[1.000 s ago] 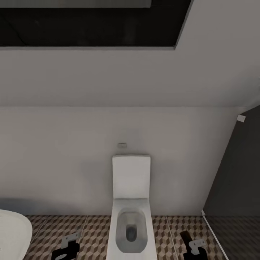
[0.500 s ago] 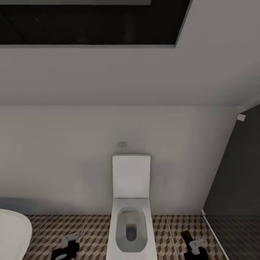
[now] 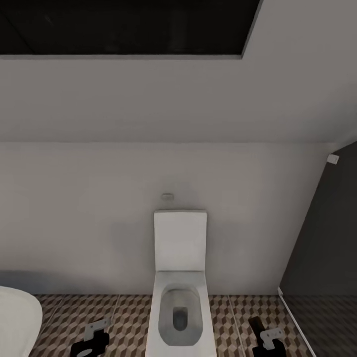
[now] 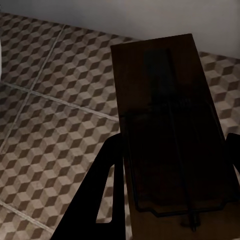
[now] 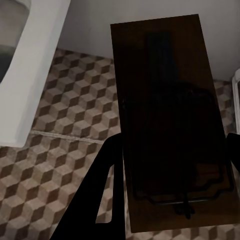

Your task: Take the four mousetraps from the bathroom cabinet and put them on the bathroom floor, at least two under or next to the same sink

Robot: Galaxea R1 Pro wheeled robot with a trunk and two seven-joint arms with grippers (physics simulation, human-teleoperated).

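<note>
Mousetraps: one dark-brown board (image 4: 170, 130) pinched in left jaws, another (image 5: 167, 125) in right jaws, above cube-patterned bathroom floor (image 3: 129, 317) beside white toilet (image 3: 181, 297).

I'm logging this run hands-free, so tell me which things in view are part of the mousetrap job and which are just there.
Part of the job:
- mousetrap in the left gripper, held by the left gripper
- mousetrap in the right gripper, held by the right gripper
- bathroom floor, cube-patterned tiles

Just there:
- toilet straight ahead against the wall
- rounded white fixture at the head view's lower left edge
</note>
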